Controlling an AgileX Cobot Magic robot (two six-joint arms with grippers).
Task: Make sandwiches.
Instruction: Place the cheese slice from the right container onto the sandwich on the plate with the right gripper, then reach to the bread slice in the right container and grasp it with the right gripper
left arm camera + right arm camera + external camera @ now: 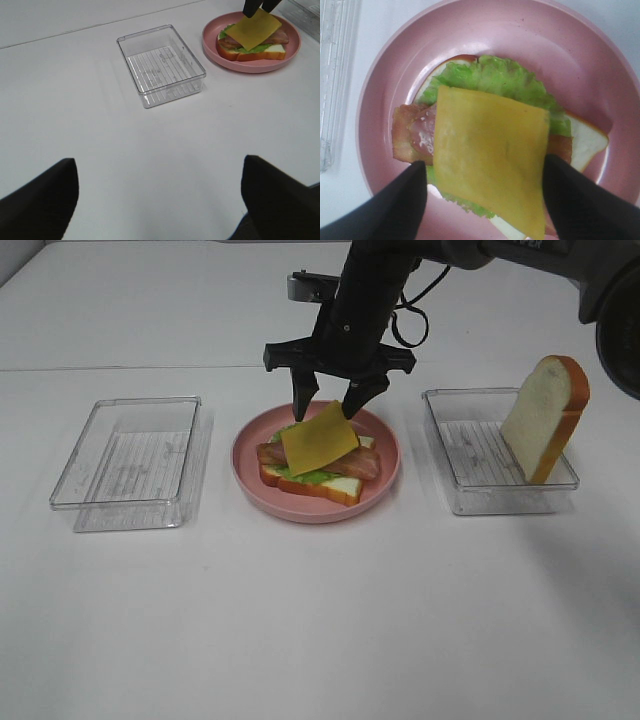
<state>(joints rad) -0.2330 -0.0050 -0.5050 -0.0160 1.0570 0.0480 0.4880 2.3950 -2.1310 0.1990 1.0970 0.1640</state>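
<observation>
Right jaws (335, 400) stand spread, the cheese slice (318, 438) tilted between their tips atop the sandwiches (318, 472). Left jaws (160, 195) spread above bare tabletop (100, 150).

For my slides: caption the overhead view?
Right gripper open above cheese slice topping the open sandwich on the pink plate.

I see the sandwiches (318, 462) as one open stack on the pink plate (380, 485): white bread at the bottom, frilly green lettuce, brown bacon strips, and a yellow cheese slice (318, 437) lying tilted on top.
</observation>
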